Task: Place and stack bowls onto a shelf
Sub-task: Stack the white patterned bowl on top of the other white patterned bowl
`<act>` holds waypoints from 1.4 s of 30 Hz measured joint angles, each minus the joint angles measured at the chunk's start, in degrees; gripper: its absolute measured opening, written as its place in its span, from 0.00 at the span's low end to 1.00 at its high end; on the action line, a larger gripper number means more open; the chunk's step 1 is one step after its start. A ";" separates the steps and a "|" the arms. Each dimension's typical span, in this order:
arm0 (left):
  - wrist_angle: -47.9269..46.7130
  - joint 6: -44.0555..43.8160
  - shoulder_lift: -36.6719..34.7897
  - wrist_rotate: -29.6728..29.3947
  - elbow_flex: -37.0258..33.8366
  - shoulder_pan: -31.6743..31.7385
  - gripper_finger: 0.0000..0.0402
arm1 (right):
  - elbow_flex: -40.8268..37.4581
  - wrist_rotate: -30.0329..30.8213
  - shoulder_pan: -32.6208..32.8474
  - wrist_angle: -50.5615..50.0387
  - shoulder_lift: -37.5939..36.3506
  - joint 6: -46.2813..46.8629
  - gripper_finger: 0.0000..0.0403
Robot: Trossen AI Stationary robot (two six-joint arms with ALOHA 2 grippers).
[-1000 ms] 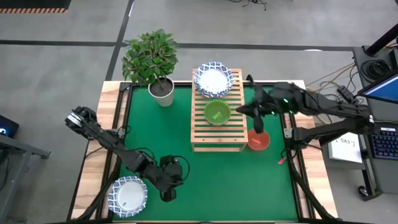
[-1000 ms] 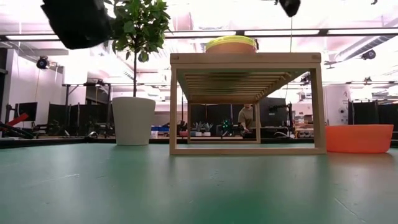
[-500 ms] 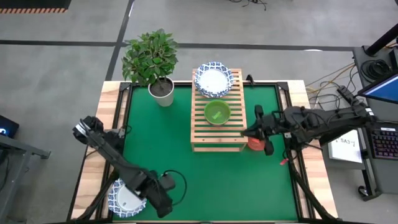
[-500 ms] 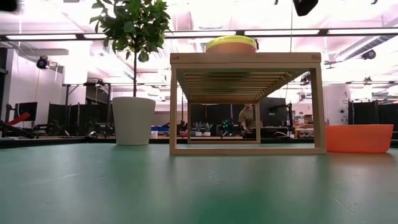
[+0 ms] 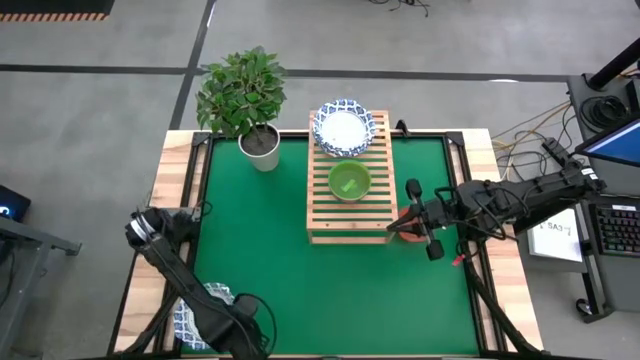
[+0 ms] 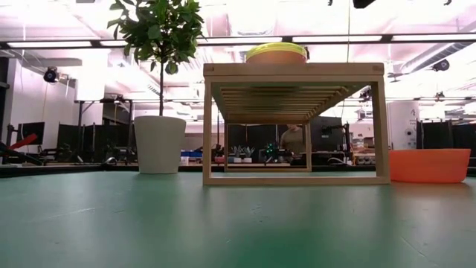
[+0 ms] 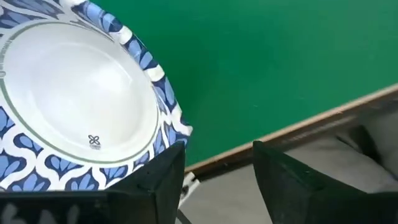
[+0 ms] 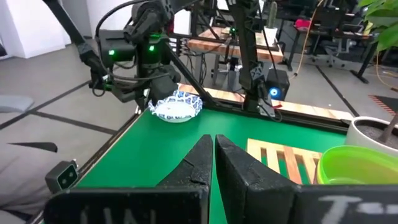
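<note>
The left tool (image 7: 214, 180) has swung down beside the blue-rimmed bowl (image 7: 81, 106), fingers apart. The right tool (image 5: 425, 222), fingers together, dropped over the red bowl (image 5: 408, 232).

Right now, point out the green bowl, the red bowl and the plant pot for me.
green bowl (image 5: 349, 181), high view, its inside floor.
red bowl (image 6: 431, 165), low view, its outer side wall.
plant pot (image 6: 159, 144), low view, its white front wall.

Bright overhead light (ceiling glare)
</note>
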 joint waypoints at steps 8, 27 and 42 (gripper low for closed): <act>-0.96 0.23 5.82 0.97 0.00 0.02 0.40 | 0.02 0.00 0.07 -0.33 -0.09 -0.51 0.02; -4.40 1.72 6.92 0.93 0.07 -0.68 0.19 | 0.04 -0.01 0.07 -0.47 0.02 -0.54 0.02; -20.13 27.81 6.92 -6.86 20.57 -0.66 0.00 | 0.11 -0.09 0.64 -2.66 0.02 2.28 0.02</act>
